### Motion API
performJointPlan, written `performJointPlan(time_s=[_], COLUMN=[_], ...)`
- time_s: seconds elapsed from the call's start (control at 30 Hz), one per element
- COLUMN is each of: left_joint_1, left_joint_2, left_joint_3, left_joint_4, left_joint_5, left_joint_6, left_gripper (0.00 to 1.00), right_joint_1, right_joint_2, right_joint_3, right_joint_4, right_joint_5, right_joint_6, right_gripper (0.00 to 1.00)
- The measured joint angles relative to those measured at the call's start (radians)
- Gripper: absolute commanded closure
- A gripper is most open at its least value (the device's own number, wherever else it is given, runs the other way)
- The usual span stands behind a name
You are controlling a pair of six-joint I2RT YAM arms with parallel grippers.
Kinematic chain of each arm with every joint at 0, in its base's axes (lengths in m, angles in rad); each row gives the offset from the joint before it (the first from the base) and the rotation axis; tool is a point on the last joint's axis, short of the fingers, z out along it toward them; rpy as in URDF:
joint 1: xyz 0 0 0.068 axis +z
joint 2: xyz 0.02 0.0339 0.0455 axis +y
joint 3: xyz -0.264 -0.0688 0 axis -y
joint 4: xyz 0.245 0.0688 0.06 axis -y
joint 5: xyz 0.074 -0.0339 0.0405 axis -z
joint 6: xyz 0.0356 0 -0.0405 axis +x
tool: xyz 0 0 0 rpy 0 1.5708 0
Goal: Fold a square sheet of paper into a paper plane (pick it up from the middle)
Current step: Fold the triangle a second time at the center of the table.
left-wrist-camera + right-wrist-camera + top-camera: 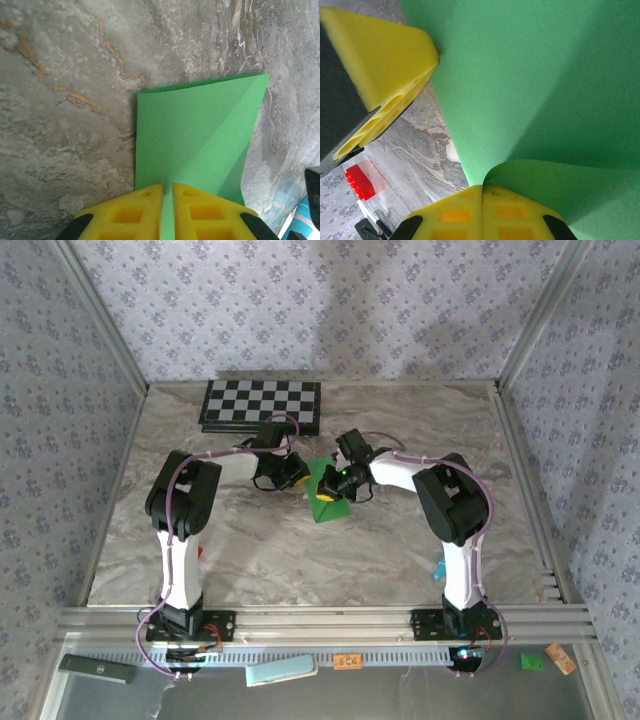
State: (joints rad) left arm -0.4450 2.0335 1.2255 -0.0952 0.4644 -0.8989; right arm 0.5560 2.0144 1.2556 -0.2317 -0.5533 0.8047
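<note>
Green paper (328,506) | axis near-far | left hand (167,194), right hand (482,192) pinching

Paper sheet (326,502) sat at mid-table (400,420). Checkerboard (262,405) lay flat at 11 o'clock from the sheet, near the table's far edge and well apart from it.

Left gripper (296,472) was at the sheet's 10 o'clock side and right gripper (332,480) over its middle. The two were close together, each with the sheet's edge between its fingers.

Marker (440,568) lay at 4 o'clock from the sheet, just beside the right arm (455,540).

In the right wrist view, a small block (360,181) lay on the table at 9 o'clock from that gripper's fingertips, apart from the sheet.
</note>
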Motion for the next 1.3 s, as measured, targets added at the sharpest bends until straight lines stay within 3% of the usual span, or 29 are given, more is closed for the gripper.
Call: performJointPlan(time_s=[1.3], left_joint_1=[0.0], left_joint_2=[0.003], left_joint_3=[0.0], left_joint_4=[0.001], left_joint_5=[0.014], left_joint_6=[0.0], left_gripper=[0.86], right_joint_1=[0.003], right_joint_2=[0.019], right_joint_3=[0.023], right_joint_4=[-0.025], right_joint_5=[0.015], right_joint_6=[-0.001], right_gripper=[0.99])
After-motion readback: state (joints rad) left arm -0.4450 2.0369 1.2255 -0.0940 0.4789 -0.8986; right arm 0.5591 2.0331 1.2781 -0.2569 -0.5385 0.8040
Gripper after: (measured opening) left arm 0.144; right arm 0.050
